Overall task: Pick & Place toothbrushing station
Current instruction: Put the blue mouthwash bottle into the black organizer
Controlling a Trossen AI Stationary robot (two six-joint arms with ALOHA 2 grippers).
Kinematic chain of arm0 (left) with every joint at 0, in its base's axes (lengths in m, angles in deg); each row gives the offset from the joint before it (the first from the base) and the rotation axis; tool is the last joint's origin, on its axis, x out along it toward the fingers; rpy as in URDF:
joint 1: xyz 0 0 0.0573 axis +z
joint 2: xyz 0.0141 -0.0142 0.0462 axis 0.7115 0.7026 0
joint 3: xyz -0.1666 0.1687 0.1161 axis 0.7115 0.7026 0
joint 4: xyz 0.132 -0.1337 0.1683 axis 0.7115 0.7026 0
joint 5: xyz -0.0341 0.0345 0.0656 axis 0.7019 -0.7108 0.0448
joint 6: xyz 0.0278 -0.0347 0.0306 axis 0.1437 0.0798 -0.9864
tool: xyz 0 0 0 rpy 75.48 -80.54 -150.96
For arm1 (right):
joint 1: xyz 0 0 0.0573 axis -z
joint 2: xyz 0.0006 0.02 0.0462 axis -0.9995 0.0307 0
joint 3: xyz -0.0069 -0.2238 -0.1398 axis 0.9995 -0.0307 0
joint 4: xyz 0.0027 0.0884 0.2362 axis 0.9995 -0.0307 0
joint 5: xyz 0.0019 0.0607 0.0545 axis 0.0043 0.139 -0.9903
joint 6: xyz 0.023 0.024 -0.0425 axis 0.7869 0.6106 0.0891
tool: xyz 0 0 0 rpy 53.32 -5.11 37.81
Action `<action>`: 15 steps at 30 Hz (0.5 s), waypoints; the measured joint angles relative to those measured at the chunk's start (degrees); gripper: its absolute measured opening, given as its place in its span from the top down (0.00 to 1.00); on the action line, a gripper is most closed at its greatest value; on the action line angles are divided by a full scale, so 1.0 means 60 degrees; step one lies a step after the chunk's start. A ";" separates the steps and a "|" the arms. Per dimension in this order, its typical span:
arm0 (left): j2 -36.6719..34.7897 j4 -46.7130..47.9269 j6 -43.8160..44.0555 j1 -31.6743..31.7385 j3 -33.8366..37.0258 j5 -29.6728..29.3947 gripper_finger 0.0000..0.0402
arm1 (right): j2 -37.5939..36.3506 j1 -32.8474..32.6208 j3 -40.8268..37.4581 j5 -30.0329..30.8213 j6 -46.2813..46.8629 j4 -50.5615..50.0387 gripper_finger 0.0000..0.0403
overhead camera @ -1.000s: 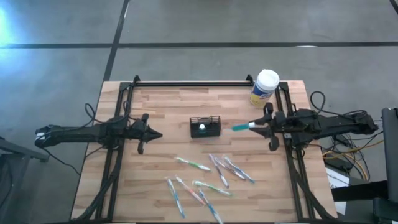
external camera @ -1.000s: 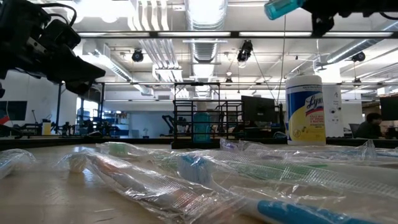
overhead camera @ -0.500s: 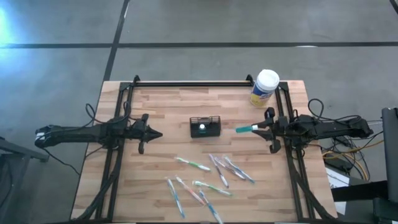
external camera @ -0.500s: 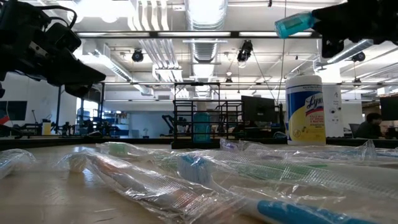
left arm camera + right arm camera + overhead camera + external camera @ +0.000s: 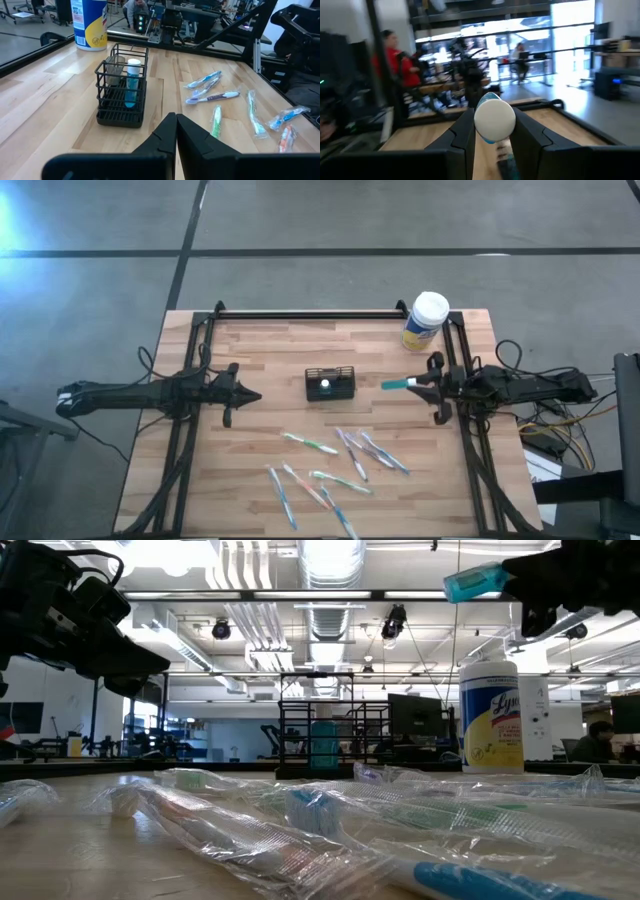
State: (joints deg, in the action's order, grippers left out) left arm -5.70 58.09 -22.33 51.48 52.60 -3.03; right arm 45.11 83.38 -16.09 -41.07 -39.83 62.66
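Observation:
The toothbrushing station (image 5: 330, 384), a small black wire holder, stands on its base mid-table with a teal, white-capped tube (image 5: 132, 80) upright in one compartment. My right gripper (image 5: 418, 383) hovers to its right, near the table's right edge, shut on a second teal tube (image 5: 393, 384) with a white end. That tube shows high up in the low view (image 5: 474, 580). My left gripper (image 5: 256, 394) waits shut to the left of the station, pointing at it, with nothing in it (image 5: 176, 122). My right gripper pinches the teal tube between its two fingers at its white end (image 5: 494, 119), which faces back toward the wrist. The fingers come level from the table's right side and lie along the tube. The tube is lifted clear, nearly level, its teal end (image 5: 388, 385) sticking out toward the station.
Several plastic-wrapped toothbrushes (image 5: 335, 465) lie scattered on the near half of the table. A white-lidded canister with a yellow label (image 5: 426, 320) stands at the far right corner. Black frame rails (image 5: 300, 313) run along the table's far and side edges.
My right gripper has come down a little with the teal tube and drawn slightly back toward the table's right edge, and is still moving. The tube stays clear of the table.

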 joint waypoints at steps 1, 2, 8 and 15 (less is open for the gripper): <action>0.0002 0.0000 0.0000 0.0001 0.0000 -0.0013 0.97 | 0.0088 0.0000 0.0248 0.0264 0.0007 -0.0166 0.79; 0.0001 0.0000 0.0000 0.0001 0.0000 -0.0032 0.97 | 0.0209 0.0006 0.0558 0.0483 0.0007 -0.0432 0.79; -0.0002 0.0000 -0.0004 0.0002 0.0000 -0.0237 0.97 | 0.1918 0.0004 0.3311 0.1529 0.0112 -0.3550 0.79; 0.0001 0.0000 -0.0004 0.0000 0.0000 -0.0246 0.97 | 0.4609 0.0145 0.6388 0.1999 0.0267 -0.6408 0.79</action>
State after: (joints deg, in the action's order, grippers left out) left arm -5.70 58.09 -22.36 51.48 52.60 -4.51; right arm 72.76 84.25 22.24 -29.08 -38.23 24.21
